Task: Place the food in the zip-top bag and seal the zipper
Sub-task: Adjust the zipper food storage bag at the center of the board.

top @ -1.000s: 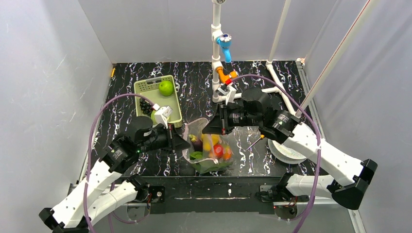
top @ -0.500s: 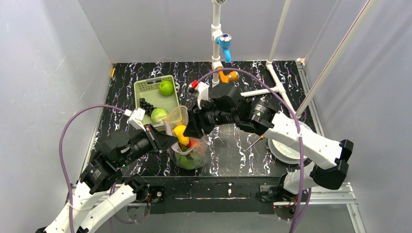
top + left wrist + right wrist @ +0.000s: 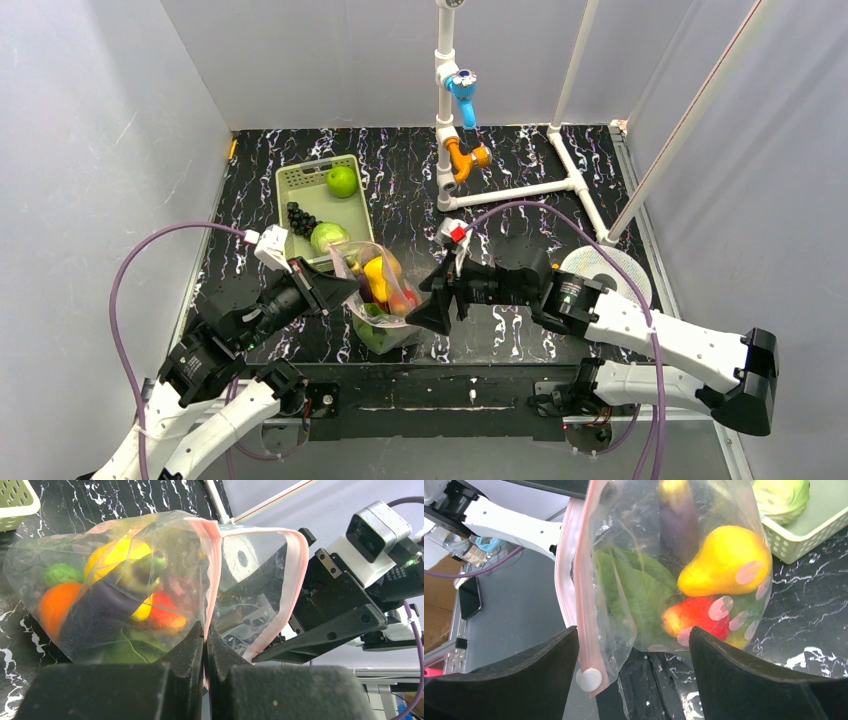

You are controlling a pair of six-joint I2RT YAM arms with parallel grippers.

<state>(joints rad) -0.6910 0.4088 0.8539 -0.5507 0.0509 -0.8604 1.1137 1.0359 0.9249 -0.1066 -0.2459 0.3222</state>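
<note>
The clear zip-top bag [image 3: 378, 295] hangs near the table's front edge, holding the food: a yellow piece [image 3: 724, 562], a red piece [image 3: 694, 617], green leaves [image 3: 634, 590] and a purple piece [image 3: 679, 520]. My left gripper [image 3: 205, 630] is shut on the pink zipper [image 3: 212, 555] at the bag's mouth. My right gripper [image 3: 634, 645] stands wide open with the zipper's end between its fingers. The zipper's white slider [image 3: 589, 679] sits at the strip's end near its left finger. In the top view the left gripper [image 3: 345, 285] and right gripper [image 3: 435, 302] flank the bag.
A light-green basket [image 3: 300, 185] behind the bag holds a green apple [image 3: 342, 181], dark grapes [image 3: 300, 218] and a cabbage [image 3: 328, 238]. A white pipe stand [image 3: 447, 120] rises at the back. A white plate [image 3: 610, 270] lies at the right.
My right gripper has opened, let go of the bag and drawn back toward the front. The left gripper still holds the zipper and has carried the bag left.
</note>
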